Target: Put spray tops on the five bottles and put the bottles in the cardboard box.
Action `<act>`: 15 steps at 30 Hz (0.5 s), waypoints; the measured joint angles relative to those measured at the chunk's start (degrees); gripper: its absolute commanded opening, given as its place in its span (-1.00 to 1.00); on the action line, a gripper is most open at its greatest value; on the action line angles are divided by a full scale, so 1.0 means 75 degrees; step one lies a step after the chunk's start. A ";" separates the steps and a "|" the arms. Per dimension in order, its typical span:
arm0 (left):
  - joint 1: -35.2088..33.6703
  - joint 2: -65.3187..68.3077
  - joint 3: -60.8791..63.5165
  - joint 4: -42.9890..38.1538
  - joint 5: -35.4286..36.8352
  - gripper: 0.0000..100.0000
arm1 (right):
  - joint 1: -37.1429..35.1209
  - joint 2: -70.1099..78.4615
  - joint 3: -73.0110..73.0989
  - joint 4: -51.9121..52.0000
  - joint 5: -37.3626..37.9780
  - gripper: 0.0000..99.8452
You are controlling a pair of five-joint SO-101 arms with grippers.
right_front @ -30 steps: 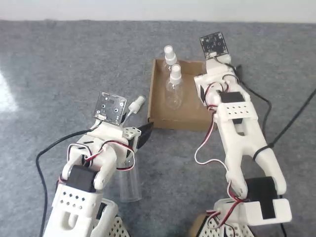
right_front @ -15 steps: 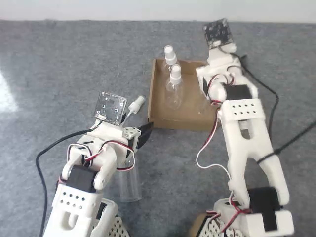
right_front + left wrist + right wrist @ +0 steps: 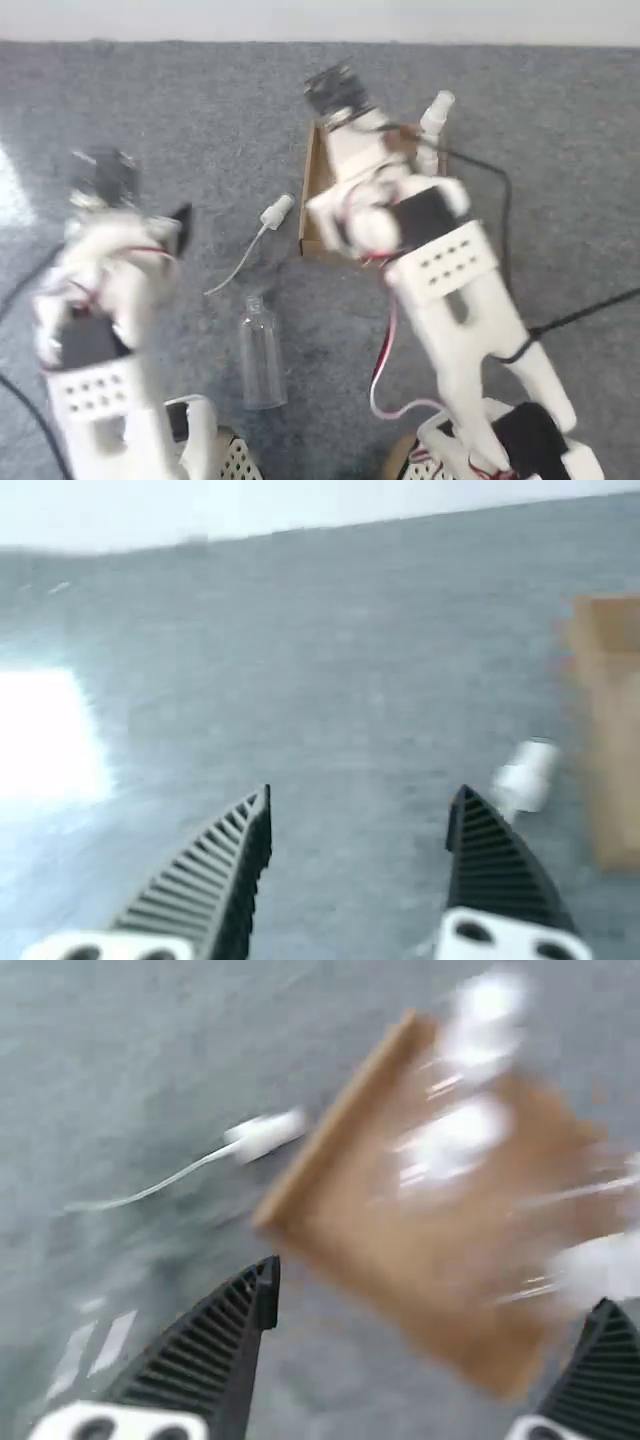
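Note:
A capless clear bottle [image 3: 260,350] lies on the grey carpet in front of the cardboard box [image 3: 312,190]. A loose white spray top [image 3: 277,210] with its long tube lies between bottle and box. My left gripper [image 3: 362,798] is open and empty above the carpet, with the spray top [image 3: 525,775] and the box [image 3: 610,730] off to one side. My right gripper [image 3: 437,1285] is open and empty over the box's [image 3: 450,1260] near left corner. Blurred capped bottles [image 3: 460,1135] lie inside the box. Another capped bottle [image 3: 435,115] shows at the box's far right.
The left arm [image 3: 110,260] stands at the left of the table. The right arm [image 3: 440,280] stretches across the box and hides most of it. A black cable [image 3: 560,320] trails to the right. Grey carpet [image 3: 200,120] lies behind and to the left.
The left arm has swung left, away from the spray top and the lying bottle. The right arm has swung from the box's right side over to its left side.

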State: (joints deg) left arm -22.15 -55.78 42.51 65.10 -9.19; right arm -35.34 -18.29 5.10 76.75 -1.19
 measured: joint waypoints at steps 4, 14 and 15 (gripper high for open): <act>-0.1078 0.2063 -0.2286 0.0938 -0.0363 -0.48 | -0.1325 0.0422 -0.0012 0.0598 -0.1782 -0.20; -0.2590 0.5931 -0.6377 0.1782 -0.0516 -0.48 | -0.3247 0.2895 -0.0012 0.0680 -0.3938 -0.20; -0.2614 0.6084 -0.6459 0.1782 -0.0516 -0.48 | -0.3434 0.2989 -0.0012 0.0668 -0.3962 -0.20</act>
State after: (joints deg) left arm -41.76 -10.15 -5.93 78.46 -13.05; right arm -61.10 4.13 5.01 81.76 -30.90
